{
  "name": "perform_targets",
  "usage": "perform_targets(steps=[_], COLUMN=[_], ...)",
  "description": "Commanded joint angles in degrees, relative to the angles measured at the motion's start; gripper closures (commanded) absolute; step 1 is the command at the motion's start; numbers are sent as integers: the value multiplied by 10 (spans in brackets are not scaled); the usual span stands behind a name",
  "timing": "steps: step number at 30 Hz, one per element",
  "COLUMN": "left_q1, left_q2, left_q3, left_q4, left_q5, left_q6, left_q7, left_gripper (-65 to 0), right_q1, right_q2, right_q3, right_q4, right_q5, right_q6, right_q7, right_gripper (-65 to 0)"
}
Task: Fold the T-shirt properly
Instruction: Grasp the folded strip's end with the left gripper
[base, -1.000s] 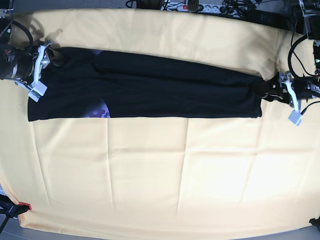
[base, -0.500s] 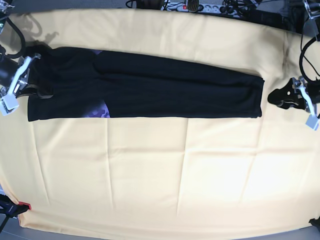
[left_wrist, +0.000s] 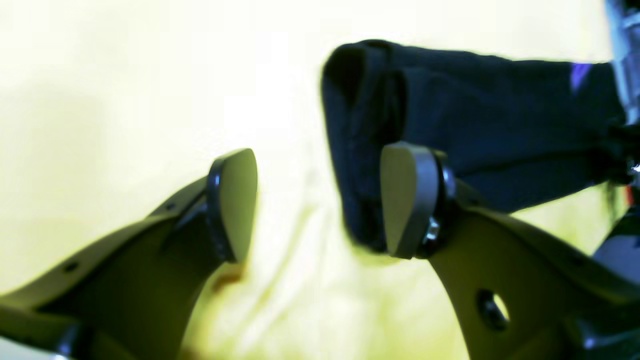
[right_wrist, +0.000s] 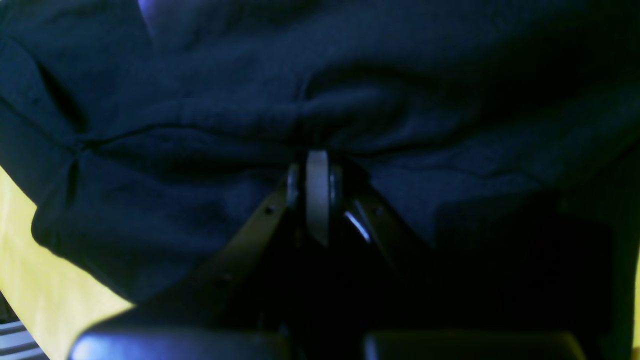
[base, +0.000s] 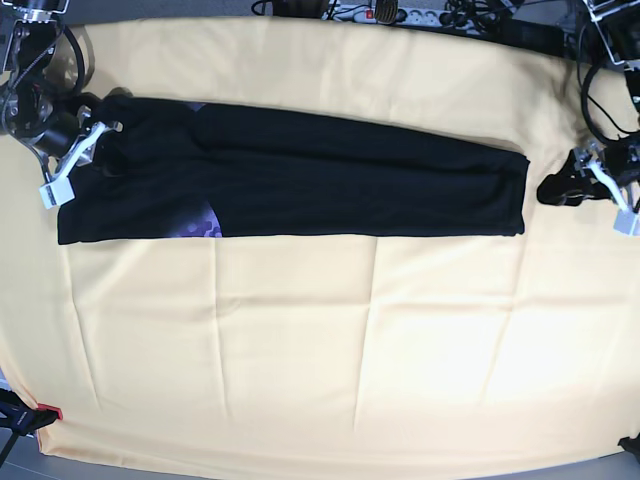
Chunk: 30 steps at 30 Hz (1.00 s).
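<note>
Moved since half a second ago: my right fingers returned onto the long-folded black cloth T-shirt, now pinching its end. Left fingers spread empty just beside the opposite end. Step: crosswise fold beginning; next, left fingers must grip too.

Black T-shirt with a purple print patch, on plain yellow cloth

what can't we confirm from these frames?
- Right gripper: right wrist view shows the pads closed against dark folds of the T-shirt; whether cloth is pinched is lost in shadow.
- Print: base view shows only a purple sliver; the rest is folded under.
- Left gripper: open beside the shirt's end, but the left wrist view is blurred, so contact is unclear.
</note>
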Motion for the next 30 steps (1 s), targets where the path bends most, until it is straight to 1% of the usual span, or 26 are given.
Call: perform_targets(steps=[1, 6, 10, 12, 14, 17, 18, 19, 20, 21, 23, 24, 27, 30], left_q1=[-9, -9, -9, -8, -9, -9, -9, -11, -14, -17, -24, -27, -38, -47], left_q2=[-5, 26, 55, 69, 78, 79, 79, 79, 79, 79, 79, 78, 78, 77], left_q3=[-4, -3, 1, 15, 39, 85, 97, 108, 115, 119, 120, 118, 105, 80], left_q4=[8, 8, 8, 8, 8, 8, 8, 8, 8, 8, 8, 8, 8, 8], left_q5=[-12, -3, 1, 1, 0, -8, -8, -8, -8, -8, -6, 1, 6, 5], left_q6=[-2, -6, -6, -4, -4, -4, -4, -4, -3, 0, 12, 17, 34, 40], left_q7=[-12, -35, -37, -36, -28, -24, -24, -24, -24, -24, -24, -24, -24, -21], left_gripper=[-403, -403, -403, -403, -403, -400, -386, -347, -285, -204, -12, 0, 0, 0], right_q1=[1, 0, 1, 2, 1, 2, 1, 1, 1, 2, 3, 3, 3, 3], right_q2=[7, 7, 7, 7, 7, 7, 7, 7, 7, 7, 7, 7, 7, 7], right_q3=[-1, -1, -1, -1, -1, -1, -1, -1, -1, -1, -1, -1, -1, -1], right_q4=[3, 3, 3, 4, 4, 4, 4, 4, 4, 4, 4, 4, 4, 4], right_q5=[-4, -4, -4, 1, 20, 23, 23, 23, 23, 24, 26, 26, 26, 24], right_q6=[-1, -1, -1, -1, -1, -1, -1, -1, -1, -1, -1, -1, -1, -1], right_q7=[-5, -8, -8, -8, -8, -10, -12, -13, -15, -16, -16, -16, -16, -16], right_gripper=[0, 0, 0, 0, 0, 0, 0, 0, 0, 0, 0, 0, 0, 0])
